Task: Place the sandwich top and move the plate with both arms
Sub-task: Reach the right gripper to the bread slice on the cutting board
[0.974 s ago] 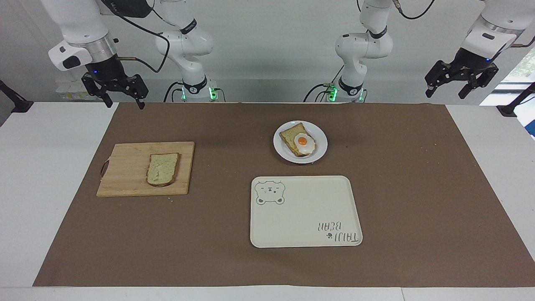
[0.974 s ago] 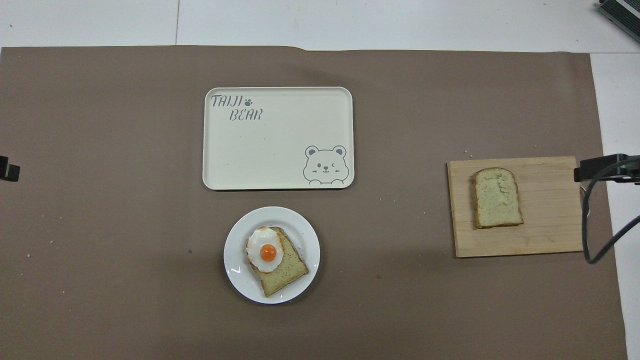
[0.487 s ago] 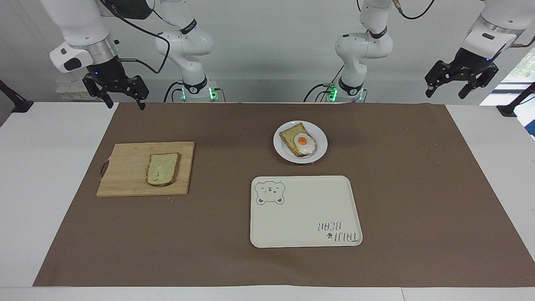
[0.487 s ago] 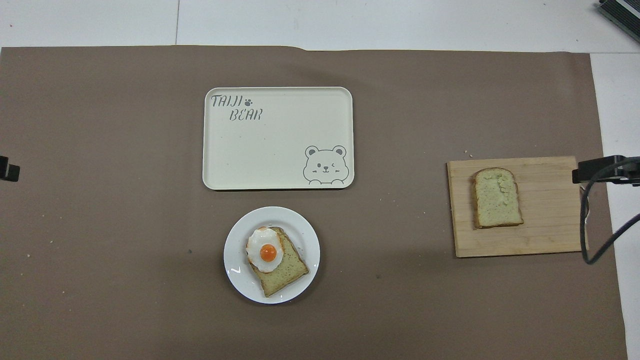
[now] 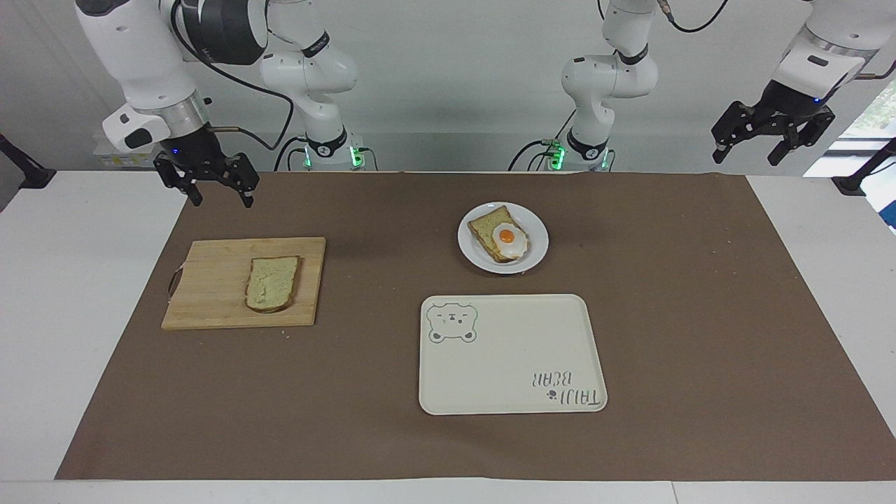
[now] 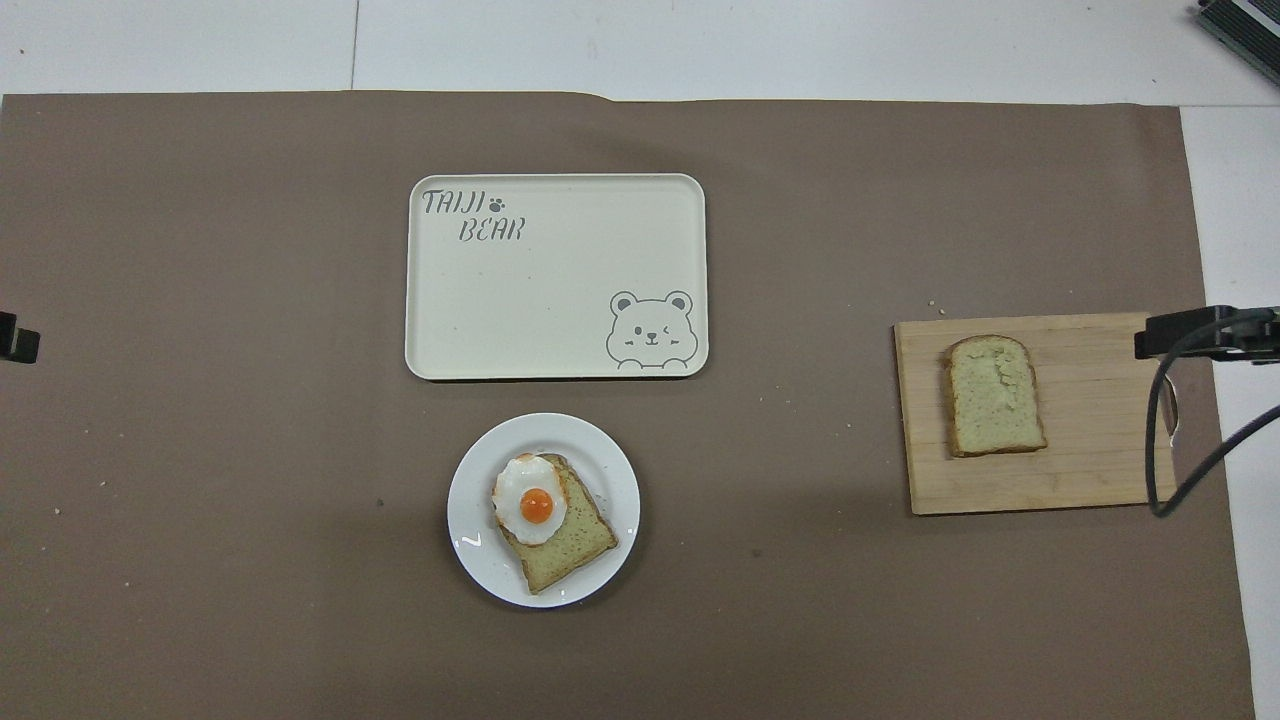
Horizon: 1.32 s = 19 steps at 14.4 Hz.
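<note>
The sandwich top [image 5: 271, 282] lies flat on a wooden cutting board [image 5: 210, 287] toward the right arm's end of the table; it also shows in the overhead view [image 6: 993, 395]. The white plate [image 5: 537, 253] sits near the table's middle and bears a bread slice with a fried egg [image 5: 509, 238]; the plate also shows in the overhead view [image 6: 472, 535]. My right gripper [image 5: 219, 197] is open and empty, in the air over the board. My left gripper [image 5: 747, 154] is open and empty, raised at the left arm's end of the table, waiting.
A cream rectangular tray with a bear drawing [image 5: 511, 353] lies farther from the robots than the plate, close beside it. A brown mat [image 5: 700, 315] covers most of the white table. The board has a small handle loop [image 5: 172, 282] at its outer end.
My right gripper has come down and moved toward the cutting board. The left arm, the bread, the plate and the tray have not moved.
</note>
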Each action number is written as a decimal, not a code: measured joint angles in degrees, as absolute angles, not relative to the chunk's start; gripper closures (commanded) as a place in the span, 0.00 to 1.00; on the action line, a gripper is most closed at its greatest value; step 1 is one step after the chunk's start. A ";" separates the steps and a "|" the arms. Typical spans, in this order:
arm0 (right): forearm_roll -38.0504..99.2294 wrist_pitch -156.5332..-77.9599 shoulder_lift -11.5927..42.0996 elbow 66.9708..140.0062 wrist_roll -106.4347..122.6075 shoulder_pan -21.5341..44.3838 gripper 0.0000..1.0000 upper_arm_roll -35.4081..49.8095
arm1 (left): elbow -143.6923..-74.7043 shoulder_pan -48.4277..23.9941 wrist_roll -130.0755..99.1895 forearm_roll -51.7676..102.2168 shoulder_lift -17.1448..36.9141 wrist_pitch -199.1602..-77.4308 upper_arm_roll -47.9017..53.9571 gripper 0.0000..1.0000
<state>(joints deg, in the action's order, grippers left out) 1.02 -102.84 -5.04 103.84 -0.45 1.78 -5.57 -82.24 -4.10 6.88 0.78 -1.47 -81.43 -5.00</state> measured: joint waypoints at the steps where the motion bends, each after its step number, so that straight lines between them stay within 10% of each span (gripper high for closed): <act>1: 1.40 -104.73 -4.82 105.14 -0.44 1.68 0.00 -5.60 | -82.24 -4.10 6.88 0.78 -1.47 -81.43 -5.00 0.00; 11: 7.50 -126.71 7.05 115.47 10.65 -3.50 0.00 -5.68 | -82.24 -4.10 6.88 0.78 -1.47 -81.43 -5.00 0.00; 19: 13.15 -129.29 9.50 120.14 16.60 -6.36 0.00 -5.78 | -82.24 -4.10 6.88 0.78 -1.47 -81.43 -5.00 0.00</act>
<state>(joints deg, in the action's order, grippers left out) 13.15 -129.29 9.50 120.14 16.60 -6.36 -5.78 -82.24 -4.10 6.88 0.78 -1.47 -81.43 -5.00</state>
